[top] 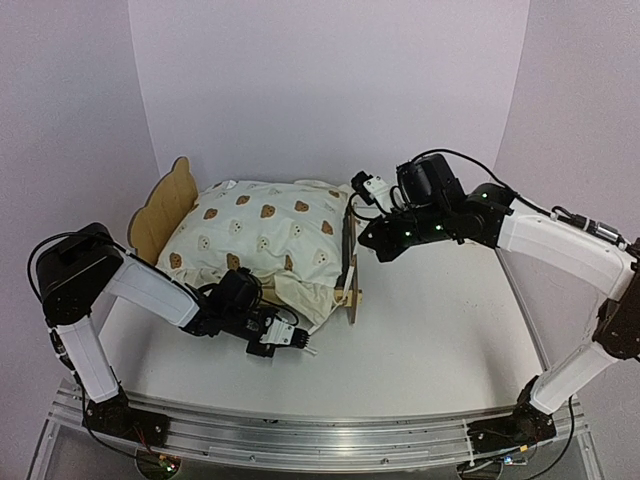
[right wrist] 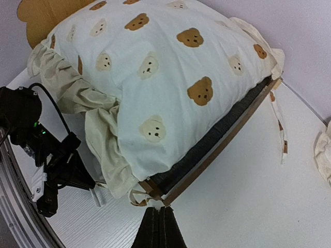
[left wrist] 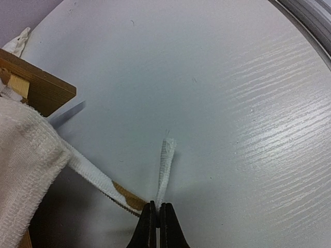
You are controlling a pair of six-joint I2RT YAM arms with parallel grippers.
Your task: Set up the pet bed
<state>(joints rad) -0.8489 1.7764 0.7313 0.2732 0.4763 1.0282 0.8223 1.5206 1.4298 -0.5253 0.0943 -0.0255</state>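
Observation:
The pet bed point(top: 158, 208) is a plywood frame with a bear-ear headboard at the left, and its foot rail point(right wrist: 227, 137) edges a dark fabric base. A cream bear-print cushion point(top: 262, 232) lies bulging on top of it. My left gripper point(left wrist: 157, 207) is low at the bed's near corner, shut on a white tie string point(left wrist: 166, 165) that sticks out past its tips. A second tie string point(left wrist: 98, 178) trails from the cushion's edge point(left wrist: 26, 155). My right gripper point(right wrist: 159, 211) is shut, tips in the air well above the frame's foot rail. A white scrap shows there; it is pinched between the tips.
A ruffled cream fabric piece point(right wrist: 325, 155) lies on the table beyond the foot end. A tie string point(right wrist: 282, 137) hangs off the far foot corner. The left arm point(right wrist: 57, 170) sits close to the cushion's bunched ruffle. White walls close in behind and at the sides.

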